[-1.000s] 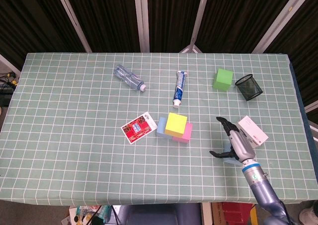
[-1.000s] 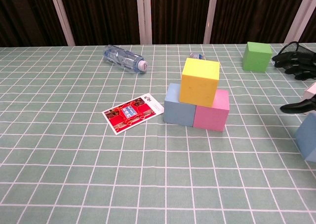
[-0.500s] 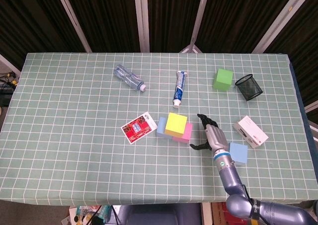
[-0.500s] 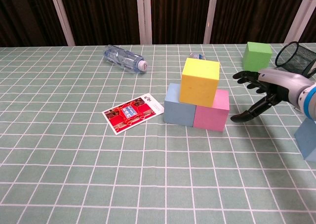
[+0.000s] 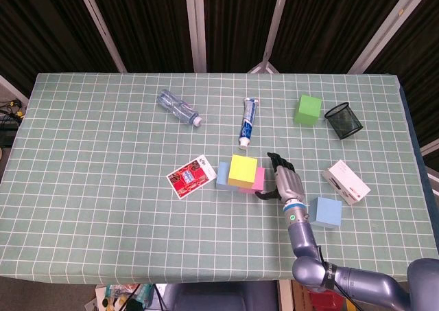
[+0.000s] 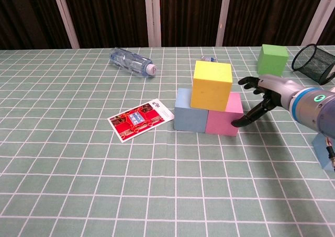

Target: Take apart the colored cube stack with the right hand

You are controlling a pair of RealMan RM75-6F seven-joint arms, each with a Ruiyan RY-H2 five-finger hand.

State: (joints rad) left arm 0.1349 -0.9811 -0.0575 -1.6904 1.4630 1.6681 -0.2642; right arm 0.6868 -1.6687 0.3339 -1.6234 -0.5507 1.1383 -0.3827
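Observation:
The stack stands mid-table: a yellow cube (image 5: 243, 171) (image 6: 212, 85) rests on a blue cube (image 5: 223, 176) (image 6: 190, 110) and a pink cube (image 5: 258, 181) (image 6: 224, 115) set side by side. My right hand (image 5: 282, 180) (image 6: 260, 96) is just right of the stack with fingers spread and holds nothing. Its thumb tip reaches the pink cube's right side; I cannot tell if it touches. The left hand shows in neither view.
A loose blue cube (image 5: 328, 211) (image 6: 323, 150) lies right of my forearm, beside a white box (image 5: 346, 181). A green cube (image 5: 309, 109) (image 6: 272, 59), mesh cup (image 5: 343, 120) (image 6: 313, 63), toothpaste tube (image 5: 247, 122), bottle (image 5: 178, 107) (image 6: 132, 62) and red card (image 5: 188, 176) (image 6: 139, 119) lie around.
My right hand moved left from beside the loose blue cube, which now lies alone, to the stack's right side. The stack has not shifted.

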